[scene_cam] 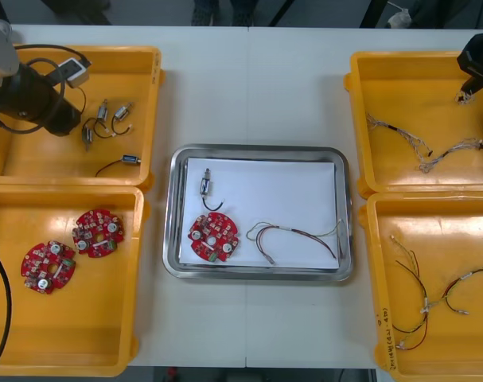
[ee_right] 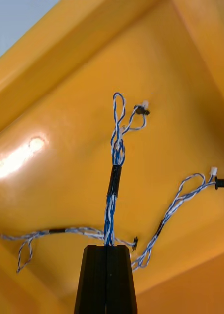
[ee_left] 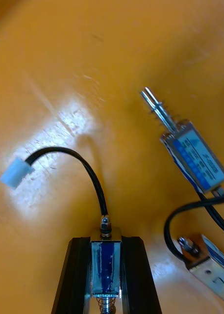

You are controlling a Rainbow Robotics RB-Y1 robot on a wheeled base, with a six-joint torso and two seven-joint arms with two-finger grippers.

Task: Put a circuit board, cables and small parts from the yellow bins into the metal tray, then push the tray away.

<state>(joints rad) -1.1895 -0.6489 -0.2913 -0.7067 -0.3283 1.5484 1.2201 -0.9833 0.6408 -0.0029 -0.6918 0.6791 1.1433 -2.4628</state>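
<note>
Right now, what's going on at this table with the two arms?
Both arms are picking at once. The left gripper is shut on a small metal part in the far left yellow bin, and the right gripper is shut on a twisted blue and white cable over the far right yellow bin. The metal tray already holds a red circuit board, another metal part and a thin cable.

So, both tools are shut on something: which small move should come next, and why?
Probably lift the right tool higher out of its yellow bin: it is shut on a twisted blue and white cable, and the shiny metal tray has none yet. The left tool, shut on a small metal part, can wait.
</note>
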